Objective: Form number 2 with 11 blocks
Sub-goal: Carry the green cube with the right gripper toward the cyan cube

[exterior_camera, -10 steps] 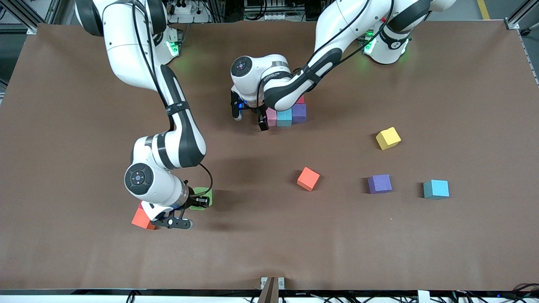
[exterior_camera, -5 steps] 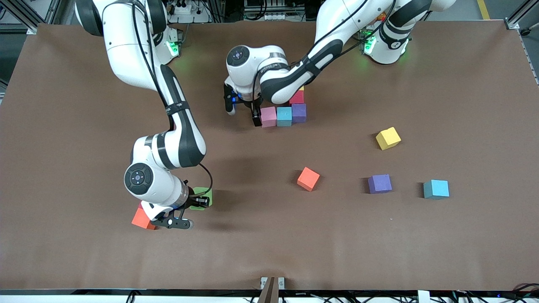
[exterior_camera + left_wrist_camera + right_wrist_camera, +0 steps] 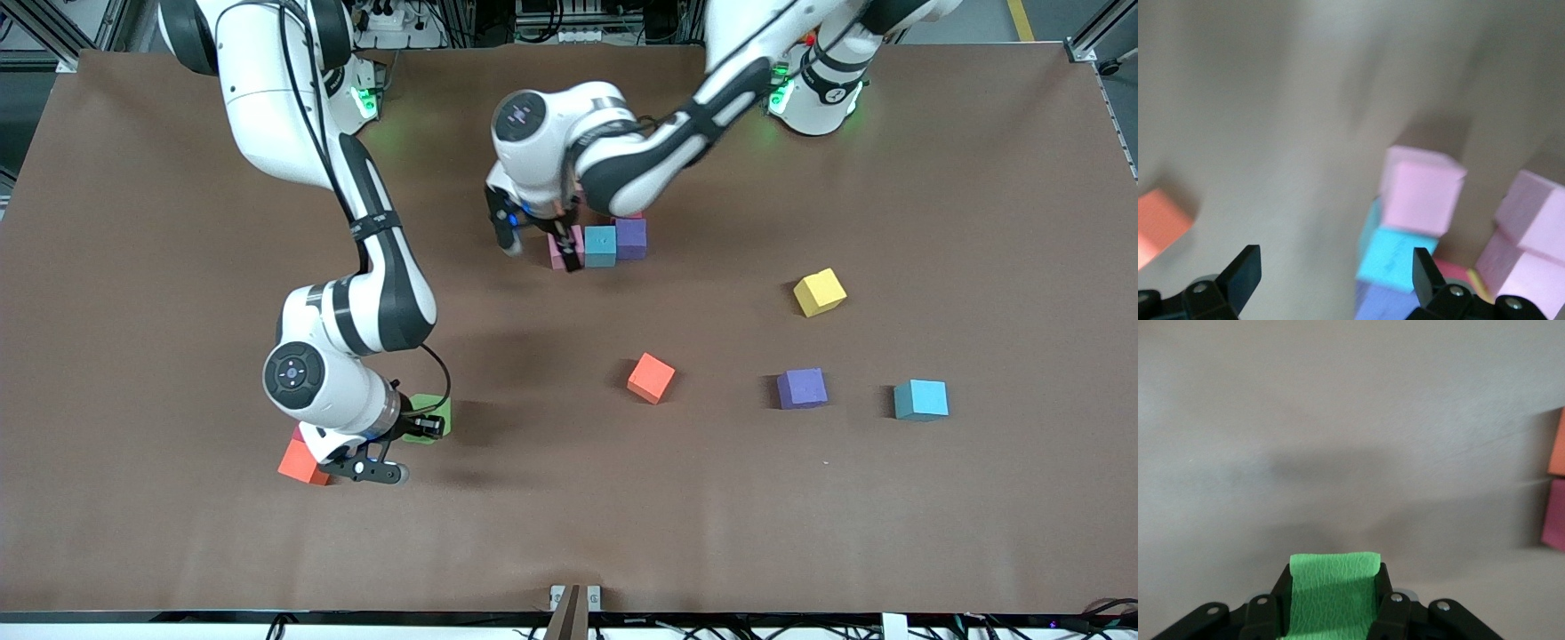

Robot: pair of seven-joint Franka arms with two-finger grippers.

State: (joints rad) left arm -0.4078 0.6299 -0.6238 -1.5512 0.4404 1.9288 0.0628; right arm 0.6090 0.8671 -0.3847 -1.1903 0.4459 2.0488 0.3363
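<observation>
A row of three blocks lies near the table's middle: pink (image 3: 556,252), light blue (image 3: 601,246) and purple (image 3: 631,238), with a red one (image 3: 633,216) half hidden under the left arm. My left gripper (image 3: 537,245) hangs open over the pink end of the row, one finger in front of the pink block. The left wrist view shows the pink block (image 3: 1421,193), the light blue one (image 3: 1399,257) and its open gripper (image 3: 1335,275). My right gripper (image 3: 425,427) is shut on a green block (image 3: 433,411) well above the table; the right wrist view shows the gripper (image 3: 1333,613) and the block (image 3: 1333,593).
Loose blocks lie nearer the camera: yellow (image 3: 819,292), orange (image 3: 651,378), purple (image 3: 802,388), light blue (image 3: 921,399). An orange block (image 3: 299,463) with a pinkish one (image 3: 296,435) beside it sits under the right arm's wrist. More pink blocks (image 3: 1531,230) show in the left wrist view.
The left gripper has risen, and one finger overlaps the pink block. The right arm and the green block have not moved.
</observation>
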